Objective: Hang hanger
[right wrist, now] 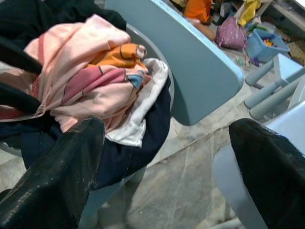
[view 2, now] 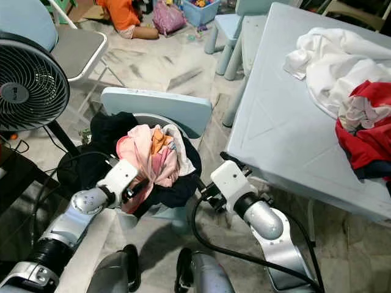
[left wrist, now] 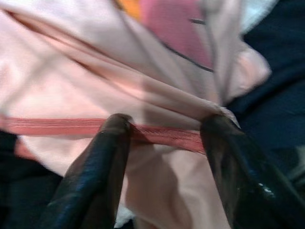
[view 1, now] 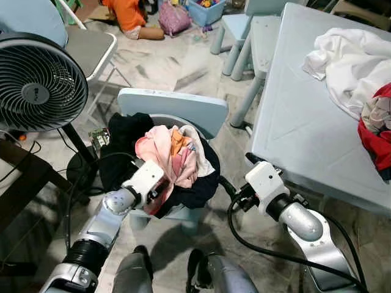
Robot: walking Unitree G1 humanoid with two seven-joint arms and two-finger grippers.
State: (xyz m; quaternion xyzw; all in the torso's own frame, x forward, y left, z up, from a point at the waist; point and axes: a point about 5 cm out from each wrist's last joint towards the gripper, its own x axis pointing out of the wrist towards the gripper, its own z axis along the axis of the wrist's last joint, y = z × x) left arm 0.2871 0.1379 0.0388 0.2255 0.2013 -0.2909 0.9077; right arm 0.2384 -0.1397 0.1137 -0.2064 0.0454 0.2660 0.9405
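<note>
Although the task names a hanger, none can be made out; what is handled is a heap of clothes. A pale blue table (view 1: 293, 122) is seen on the robot's right, with white and red garments (view 1: 360, 79) bunched at its far corner. A black fan (view 1: 36, 82) stands at the left. Between them a small blue chair (view 1: 174, 107) is placed, and on its seat a round grey tub holds the clothes pile (view 1: 174, 155): dark fabric underneath, pink, orange and white pieces on top.

The left gripper (left wrist: 162, 131) is pushed into the near side of the pile, fingers spread, with a red-trimmed hem of the pink garment (left wrist: 143, 86) lying across the gap and touching both tips; it is not yet pinched. The right gripper (right wrist: 162, 157) is held just beside the chair, near the table edge, fingers wide apart and holding nothing.

The garment is judged light, soft and floppy, likely to drag neighbours along. A hold is best taken at the doubled hem, where the cloth is thickest and least slippery.
</note>
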